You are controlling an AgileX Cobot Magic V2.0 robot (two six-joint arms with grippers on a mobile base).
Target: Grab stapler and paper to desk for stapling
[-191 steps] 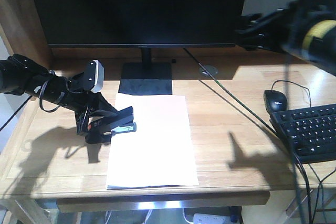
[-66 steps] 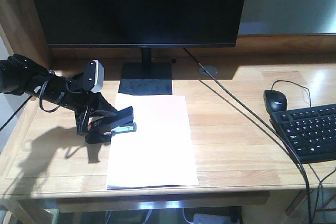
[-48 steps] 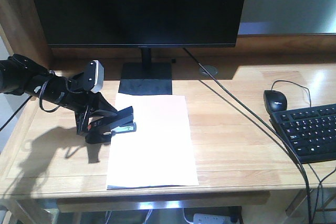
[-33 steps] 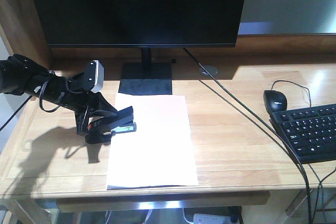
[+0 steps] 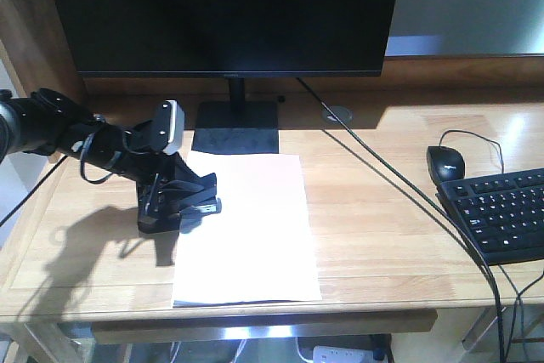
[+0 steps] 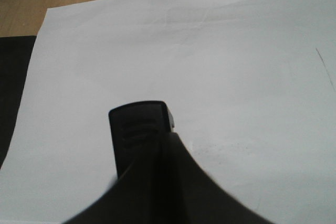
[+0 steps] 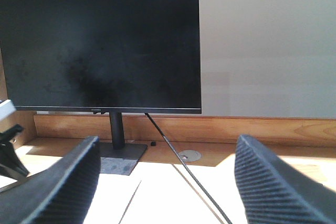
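Note:
The white paper [image 5: 251,235] lies flat on the light-wood desk [image 5: 382,235] in front of the monitor. The black stapler [image 5: 205,196] sits low over the paper's left edge. My left gripper [image 5: 180,203] reaches in from the left and is shut over the stapler, with nothing between its fingers. In the left wrist view the stapler's black front end [image 6: 137,125] juts out beyond the dark closed fingers [image 6: 173,187], with the paper [image 6: 226,51] beneath it. My right gripper [image 7: 168,182] is open and empty in its own wrist view, held above the desk and facing the monitor. It is out of the front view.
A black monitor [image 5: 225,14] on a stand [image 5: 237,116] fills the back of the desk. A black cable [image 5: 382,172] runs diagonally across the wood. A black mouse [image 5: 444,164] and keyboard [image 5: 508,210] sit at the right edge.
My left arm has shifted right. The right arm, seen at upper right in the oldest frame, has left the front view.

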